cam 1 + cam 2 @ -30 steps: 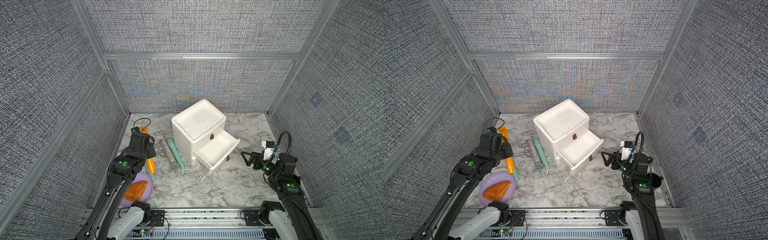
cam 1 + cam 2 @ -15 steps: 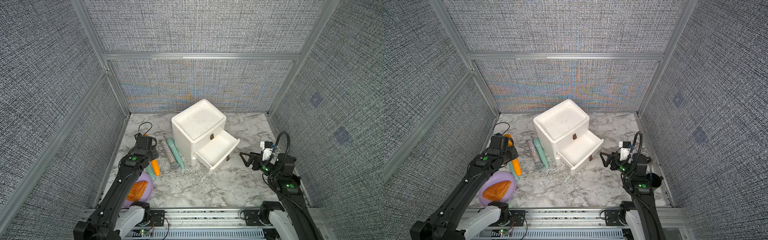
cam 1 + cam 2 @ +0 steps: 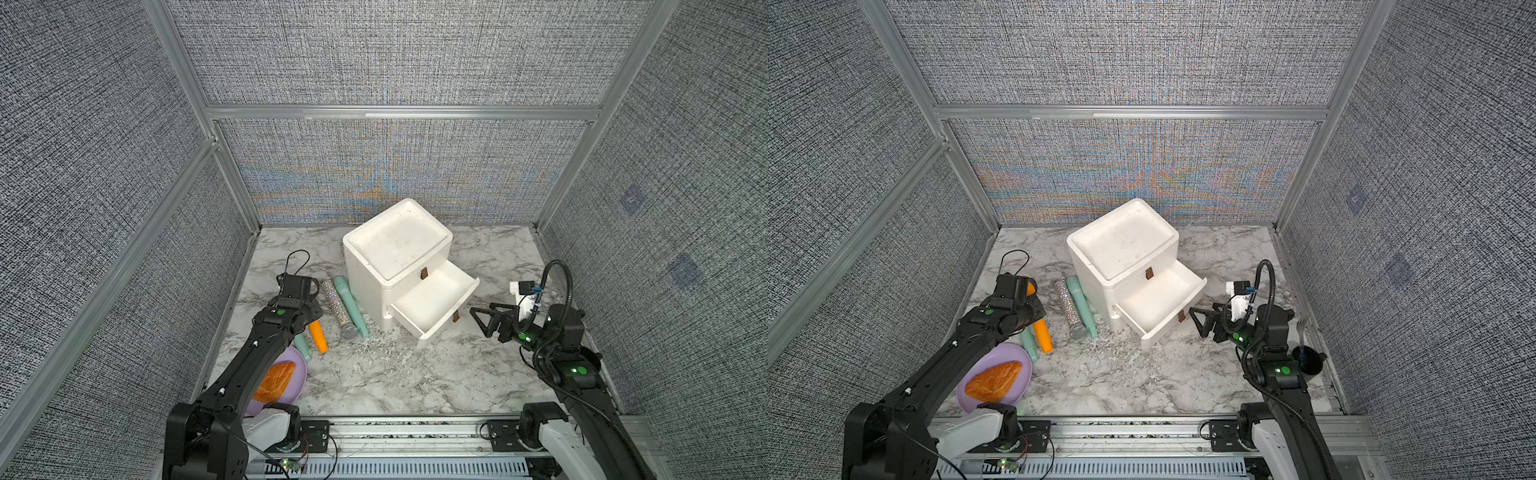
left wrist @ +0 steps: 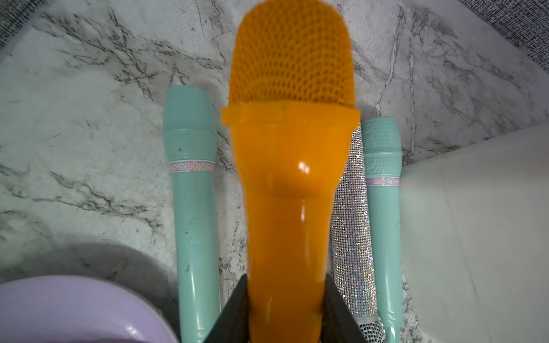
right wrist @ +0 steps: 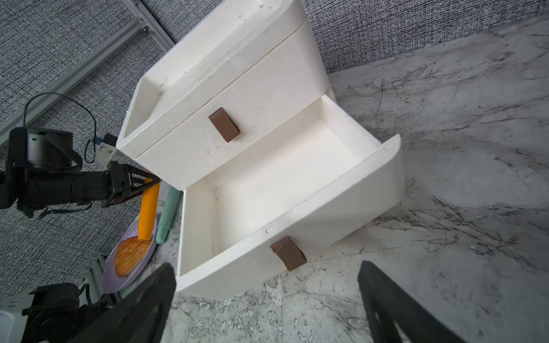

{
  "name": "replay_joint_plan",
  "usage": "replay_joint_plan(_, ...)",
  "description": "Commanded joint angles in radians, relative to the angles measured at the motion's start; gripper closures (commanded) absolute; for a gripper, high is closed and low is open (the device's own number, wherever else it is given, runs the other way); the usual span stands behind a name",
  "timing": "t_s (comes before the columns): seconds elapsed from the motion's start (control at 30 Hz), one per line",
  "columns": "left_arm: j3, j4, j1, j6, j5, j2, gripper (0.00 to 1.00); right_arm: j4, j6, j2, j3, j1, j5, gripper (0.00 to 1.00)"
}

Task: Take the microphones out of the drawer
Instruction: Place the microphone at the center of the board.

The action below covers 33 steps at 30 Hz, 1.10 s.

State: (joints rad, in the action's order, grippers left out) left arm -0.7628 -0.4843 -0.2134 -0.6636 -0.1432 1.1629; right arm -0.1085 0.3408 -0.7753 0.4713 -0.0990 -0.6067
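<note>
My left gripper [image 4: 285, 285] is shut on the handle of the orange microphone [image 4: 291, 178], which it holds over the marble floor left of the white drawer unit [image 3: 395, 249]. In both top views the microphone's handle end [image 3: 318, 336] [image 3: 1042, 334] sticks out from under the left wrist. The lower drawer [image 3: 428, 301] [image 5: 282, 178] is pulled out and empty. Just right of the drawer's front, my right gripper [image 3: 480, 322] [image 5: 264, 276] stands open and holds nothing.
A teal microphone [image 3: 351, 303] and a glitter one [image 3: 338, 305] lie against the unit's left side. A second teal microphone [image 3: 303, 345] lies nearer the left wall. A purple plate [image 3: 297, 365] with a pastry sits front left. A dark cup [image 3: 1308, 361] stands front right.
The left arm has lowered the orange microphone toward the floor, with little sideways movement. The right gripper has barely moved.
</note>
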Motion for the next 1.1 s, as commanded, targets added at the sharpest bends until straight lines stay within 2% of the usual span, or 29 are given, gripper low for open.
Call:
replay_joint_plan(0.0, 0.001, 0.07, 0.001, -0.02, 0.022, 0.031, 1.0, 0.019, -0.038, -0.018, 0.014, -0.076, -0.006, 0.02)
replay_joint_plan(0.23, -0.007, 0.103, 0.003, -0.047, 0.046, 0.117, 1.0, 0.028, -0.084, -0.088, 0.05, -0.317, 0.102, 0.02)
replay_joint_plan(0.5, -0.014, 0.146, 0.002, -0.071, 0.064, 0.191, 1.0, 0.04, -0.12, -0.162, 0.096, -0.483, 0.2, 0.02)
replay_joint_plan(0.73, -0.015, 0.173, 0.001, -0.083, 0.102, 0.249, 1.0, 0.066, -0.112, -0.199, 0.111, -0.558, 0.252, 0.02)
replay_joint_plan(1.07, -0.03, 0.19, 0.003, -0.091, 0.162, 0.32, 1.0, 0.066, -0.111, -0.214, 0.124, -0.59, 0.279, 0.02)
